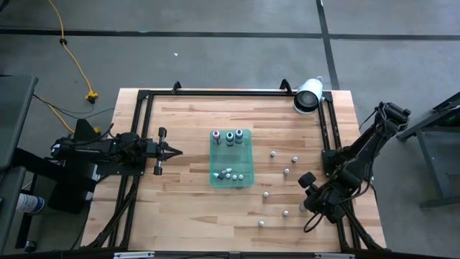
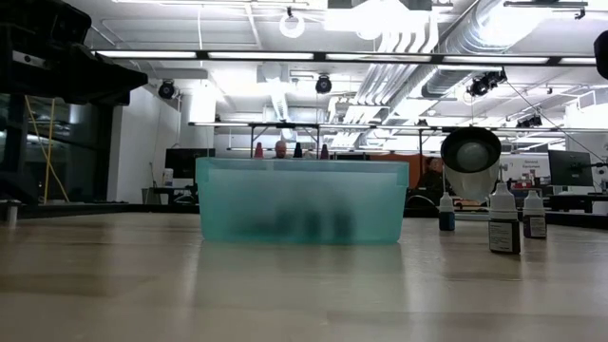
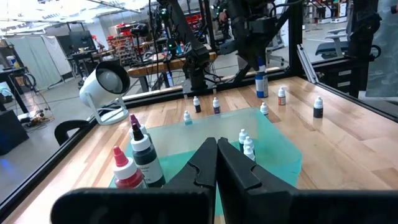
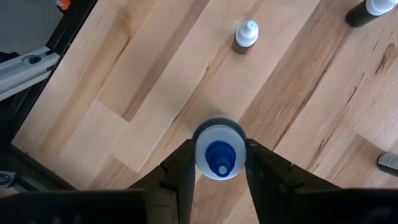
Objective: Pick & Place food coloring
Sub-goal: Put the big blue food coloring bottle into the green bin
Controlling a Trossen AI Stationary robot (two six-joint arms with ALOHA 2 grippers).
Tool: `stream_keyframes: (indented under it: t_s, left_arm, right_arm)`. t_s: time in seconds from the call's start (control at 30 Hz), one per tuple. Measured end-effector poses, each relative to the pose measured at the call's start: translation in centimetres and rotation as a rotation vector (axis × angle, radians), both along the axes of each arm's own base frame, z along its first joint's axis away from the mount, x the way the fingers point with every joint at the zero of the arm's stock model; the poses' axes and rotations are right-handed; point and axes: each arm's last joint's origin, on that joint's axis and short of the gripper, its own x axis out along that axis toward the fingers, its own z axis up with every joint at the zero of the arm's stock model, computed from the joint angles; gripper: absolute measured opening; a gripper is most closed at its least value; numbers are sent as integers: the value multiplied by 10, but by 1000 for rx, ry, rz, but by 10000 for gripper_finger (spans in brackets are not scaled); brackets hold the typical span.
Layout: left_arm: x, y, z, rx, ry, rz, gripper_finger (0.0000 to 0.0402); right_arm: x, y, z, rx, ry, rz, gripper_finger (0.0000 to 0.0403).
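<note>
The right gripper (image 4: 219, 163) hung over the table's right side, its jaws closed on a blue-tipped bottle (image 4: 218, 151) of food coloring, still standing on the wood, presumably for carrying to the green tray (image 1: 246, 155). Another small bottle (image 4: 246, 35) stood on the boards beyond it, one of several loose bottles (image 1: 287, 171) scattered between gripper and tray. The tray already held 3 larger bottles (image 1: 229, 137). Farthest off, the left gripper (image 1: 175, 151) waited with jaws together, pointing at the tray.
</note>
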Motion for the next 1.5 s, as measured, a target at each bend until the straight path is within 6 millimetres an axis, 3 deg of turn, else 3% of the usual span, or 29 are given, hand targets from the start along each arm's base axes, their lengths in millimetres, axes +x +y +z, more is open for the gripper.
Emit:
stream_keyframes:
  t_s: [0.6,1.2,1.5]
  left_arm:
    - [0,0,0,0,0,0,0]
    - [0,0,0,0,0,0,0]
    - [0,0,0,0,0,0,0]
  right_arm:
    - [3,2,4,40,-4,-27,106]
    - [37,-20,86,105,-97,-222,104]
    - [76,-46,114,116,-161,-343,104]
